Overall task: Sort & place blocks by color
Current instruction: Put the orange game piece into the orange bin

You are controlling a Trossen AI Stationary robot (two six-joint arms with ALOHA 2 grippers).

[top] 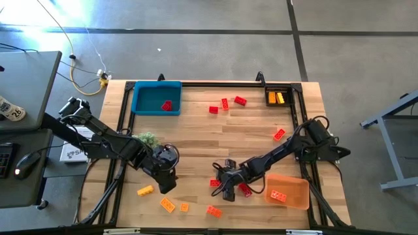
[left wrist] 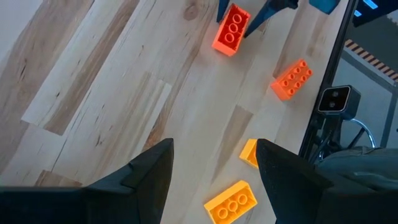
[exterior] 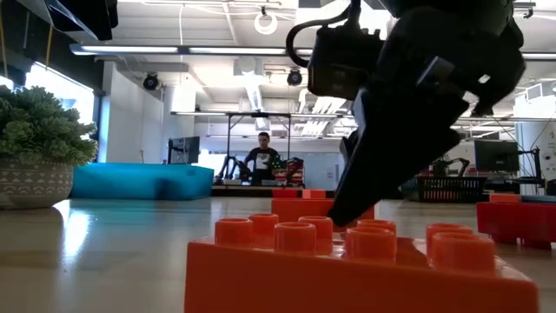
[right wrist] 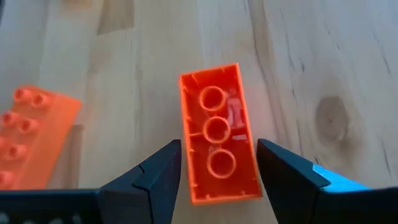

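In the low view an orange block (exterior: 356, 269) fills the bottom of the frame, cut off by its lower edge and hiding the table behind it. Just beyond it the right gripper (right wrist: 217, 180) hangs with jaws open either side of an upturned red block (right wrist: 219, 132), not clamped. Left of centre in the high view, the left gripper (left wrist: 214, 171) hovers open over bare wood, with the blue tray (top: 155, 99) far off at upper left.
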